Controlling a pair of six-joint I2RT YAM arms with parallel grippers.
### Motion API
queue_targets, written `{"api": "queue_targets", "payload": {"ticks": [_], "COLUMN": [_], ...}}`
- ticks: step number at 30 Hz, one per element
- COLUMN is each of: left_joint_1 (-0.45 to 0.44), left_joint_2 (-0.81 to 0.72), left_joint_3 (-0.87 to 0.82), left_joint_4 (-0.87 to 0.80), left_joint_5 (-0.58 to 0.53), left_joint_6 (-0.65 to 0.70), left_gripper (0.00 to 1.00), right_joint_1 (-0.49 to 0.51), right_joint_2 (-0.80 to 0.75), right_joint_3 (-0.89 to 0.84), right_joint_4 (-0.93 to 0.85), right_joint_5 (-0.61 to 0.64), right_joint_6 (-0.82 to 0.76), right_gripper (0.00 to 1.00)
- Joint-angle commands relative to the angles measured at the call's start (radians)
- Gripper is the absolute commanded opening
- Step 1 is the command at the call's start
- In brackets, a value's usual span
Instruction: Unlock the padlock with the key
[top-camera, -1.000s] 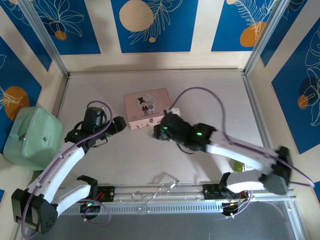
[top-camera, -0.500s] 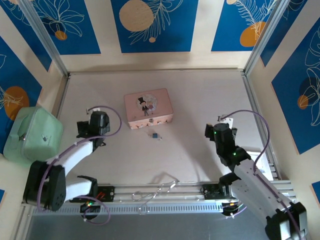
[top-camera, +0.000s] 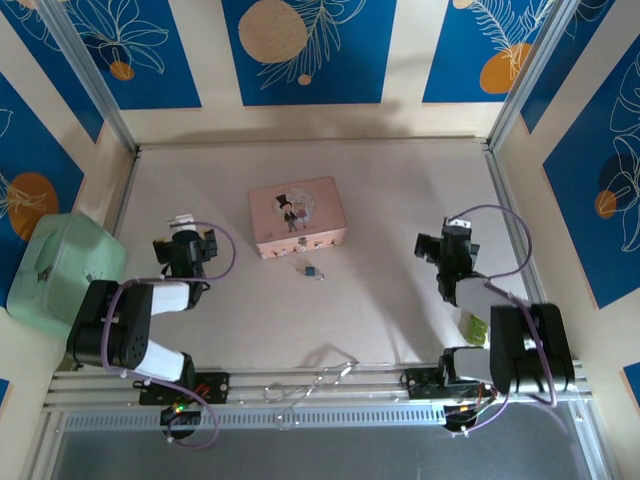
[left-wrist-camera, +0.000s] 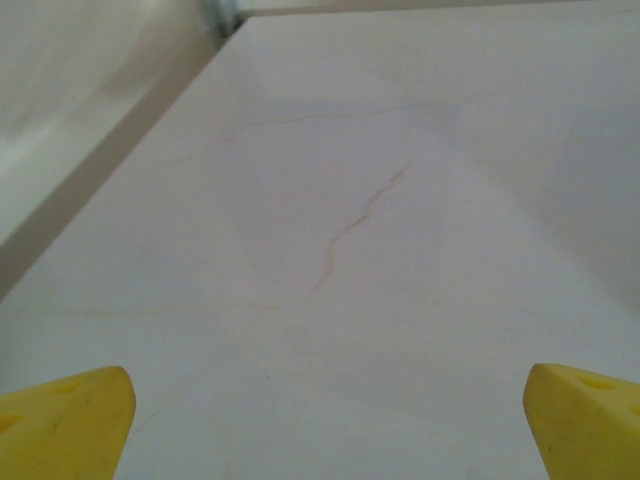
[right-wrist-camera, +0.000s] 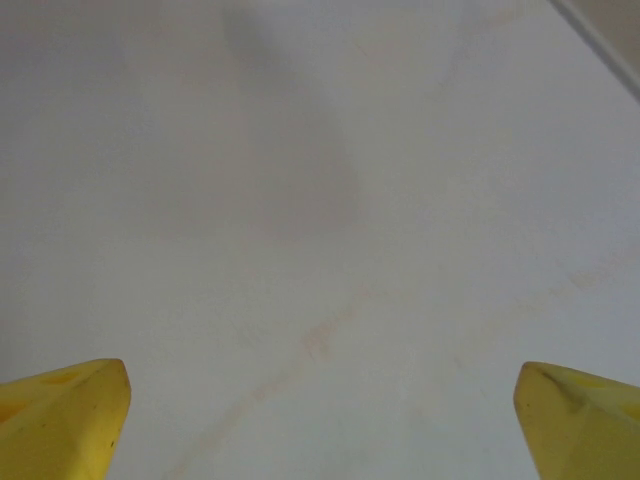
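Left gripper (top-camera: 186, 241) — yellow fingertips (left-wrist-camera: 62, 426) spread wide, nothing held. Right gripper (top-camera: 450, 243) likewise spread, empty. The padlock (top-camera: 311, 270) lies on the table (top-camera: 400, 180) between both grippers — well apart from each, just beside the pink tin (top-camera: 296, 216).

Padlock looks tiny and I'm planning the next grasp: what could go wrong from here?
The padlock lies close to the pink tin, so the left pincer or right pincer may nudge the tin or skid the padlock away. Any key beside it is too small to make out, so grasping it could miss.
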Motion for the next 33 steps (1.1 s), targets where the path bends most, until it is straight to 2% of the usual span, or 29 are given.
{"api": "queue_targets", "payload": {"ticks": [1,2,3,5,6,7,8,10,16,21,24,33], "left_joint_1": [0.010,0.010,0.010,0.011,0.011,0.012,0.017,0.017,0.014,0.009,0.004,0.004], "left_joint_2": [0.028,0.030,0.036,0.065,0.096,0.110,0.081,0.101,0.098,0.096,0.095,0.095], "left_joint_3": [0.014,0.024,0.030,0.012,-0.015,-0.033,-0.025,-0.028,-0.030,-0.019,-0.005,-0.005], "left_joint_4": [0.123,0.097,0.096,0.145,0.235,0.292,0.217,0.269,0.264,0.243,0.209,0.209], "left_joint_5": [0.162,0.179,0.192,0.255,0.253,0.219,0.228,0.225,0.226,0.254,0.358,0.359], "left_joint_6": [0.059,0.059,0.062,0.079,0.083,0.079,0.063,0.071,0.076,0.092,0.134,0.134], "left_gripper": [1.00,0.99,1.00,0.99,1.00,0.99,0.99,1.00,1.00,1.00,1.00,1.00], "right_joint_1": [-0.071,-0.063,-0.041,0.018,0.012,0.003,0.000,0.006,0.018,0.016,0.016,0.016], "right_joint_2": [0.099,0.132,0.133,0.203,0.216,0.206,0.198,0.201,0.202,0.203,0.203,0.203], "right_joint_3": [0.036,0.044,0.063,0.014,-0.011,-0.007,-0.001,-0.002,-0.004,-0.003,-0.002,-0.001], "right_joint_4": [0.262,0.296,0.247,0.409,0.474,0.445,0.420,0.431,0.432,0.433,0.430,0.431], "right_joint_5": [-0.308,-0.320,-0.321,-0.310,-0.319,-0.292,-0.300,-0.285,-0.270,-0.271,-0.273,-0.273], "right_joint_6": [0.026,0.019,-0.019,-0.089,-0.085,-0.060,-0.063,-0.067,-0.076,-0.076,-0.076,-0.076], "right_gripper": [0.99,0.99,0.99,0.99,0.99,0.99,0.99,0.99,0.99,0.99,0.99,0.99]}}
